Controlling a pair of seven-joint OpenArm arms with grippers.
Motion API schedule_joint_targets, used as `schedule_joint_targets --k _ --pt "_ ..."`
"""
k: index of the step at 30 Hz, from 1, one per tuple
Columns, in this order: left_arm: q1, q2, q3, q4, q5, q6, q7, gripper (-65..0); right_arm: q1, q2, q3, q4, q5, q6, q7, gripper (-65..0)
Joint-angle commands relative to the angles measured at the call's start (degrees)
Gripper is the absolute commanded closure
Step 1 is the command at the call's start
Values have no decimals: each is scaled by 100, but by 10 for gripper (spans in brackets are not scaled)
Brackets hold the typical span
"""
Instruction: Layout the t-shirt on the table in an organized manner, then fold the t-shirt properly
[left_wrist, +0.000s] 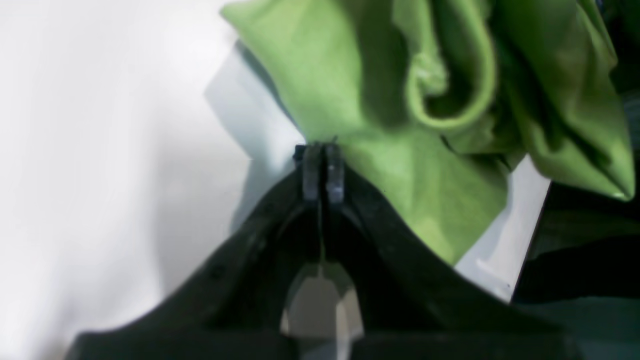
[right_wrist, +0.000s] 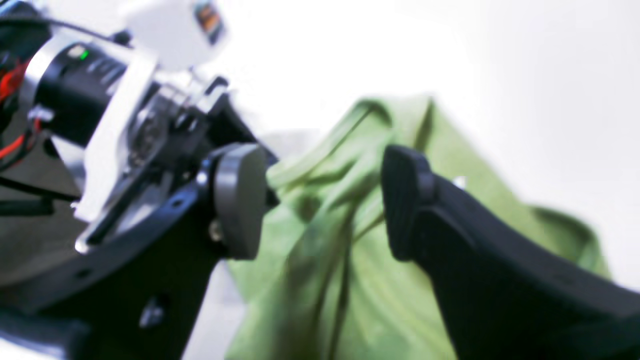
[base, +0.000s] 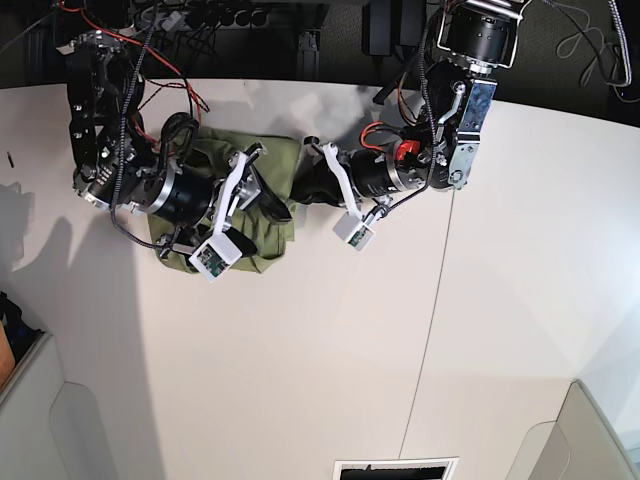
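A: State the location and condition of the t-shirt (base: 262, 200).

B: It lies bunched and creased on the white surface (base: 330, 350), toward 11 o'clock from the middle of the base view, between the two arms. The neckline band curls in a loop in the left wrist view.

A: State the left gripper (left_wrist: 322, 165) condition.

B: Its fingers are pressed together on an edge of the t-shirt fabric. In the base view it reaches the cloth from the 3 o'clock side.

A: State the right gripper (right_wrist: 325, 200) condition.

B: The jaws stand wide, with green cloth showing between them. Whether either finger touches the cloth cannot be determined; the view is blurred. In the base view this gripper sits over the t-shirt with its fingers over the middle to 4 o'clock side.

A: Other items?

B: A thin dark seam (base: 430, 300) crosses the surface toward 3 o'clock of the t-shirt.
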Motion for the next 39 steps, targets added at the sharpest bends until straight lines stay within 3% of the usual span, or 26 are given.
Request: schedule_joint_targets --k 1,4,6,8,9,13,16,20,24,29,35,39 --pt "-79 -7 -111 81 -166 -49 72 0 133 33 33 111 39 0 157 -360" --pt "-81 -35 -562 105 -673 -49 413 0 293 33 236 111 -155 -120 173 -350" --pt "-79 -116 -852 197 -1021 -49 636 0 372 33 527 109 -229 -275 223 -222" --pt "-79 -238 -1038 339 -1294 -49 800 0 389 35 857 103 -229 -511 297 -21" --pt "-79 -315 -1082 422 -1375 -49 831 0 389 35 1010 92 -227 -546 332 0" --pt "-74 -647 -1073 752 -1543 -49 894 0 389 37 1399 15 -232 -542 365 0" --pt "-72 -813 -1023 1200 -1980 -49 1268 0 389 50 1502 -238 -249 -542 372 0" --pt "-79 -1147 -258 2122 -2100 -49 1379 0 389 48 1508 -914 -503 -542 612 0" --pt "-79 -1043 769 2800 -1357 -49 990 0 389 48 1506 -1351 -463 -535 636 0" --pt "-114 -256 1698 2734 160 -49 450 0 389 46 1506 -1790 -463 -468 647 0" --pt "-612 369 1934 1993 1217 -49 125 0 387 46 1499 -1878 -463 -428 636 0" --pt "-997 505 1937 1526 1558 -49 -13 0 387 44 1499 -1878 -369 -428 634 0"
